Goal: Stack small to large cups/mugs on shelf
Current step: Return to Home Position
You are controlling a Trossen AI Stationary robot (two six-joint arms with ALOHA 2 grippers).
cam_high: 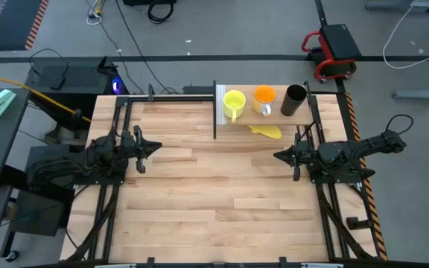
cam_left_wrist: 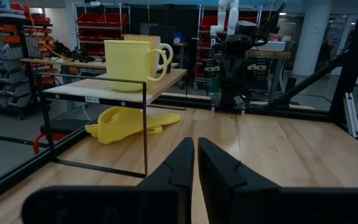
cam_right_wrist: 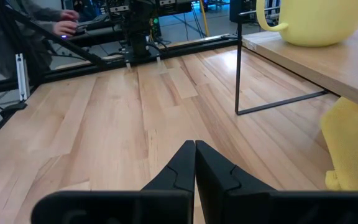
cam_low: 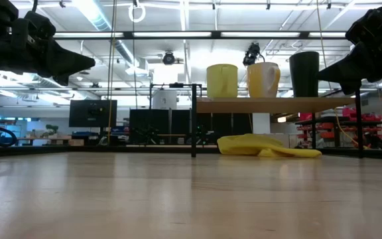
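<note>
Standing on shelf (cam_low: pixel 270 104): yellow mug (cam_high: pixel 234 100), orange mug (cam_high: pixel 264 95), black cup (cam_high: pixel 295 99); left claw (cam_left_wrist: pixel 196 144), right claw (cam_right_wrist: pixel 195 147) pressed together.

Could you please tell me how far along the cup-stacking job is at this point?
Stacking looks done: the yellow mug, orange mug and black cup stand in a row on the shelf, seemingly shortest to tallest. Nothing is in hand: the left end effector and right end effector are shut, empty and clear of the shelf. Only parking the arms seems left.
</note>
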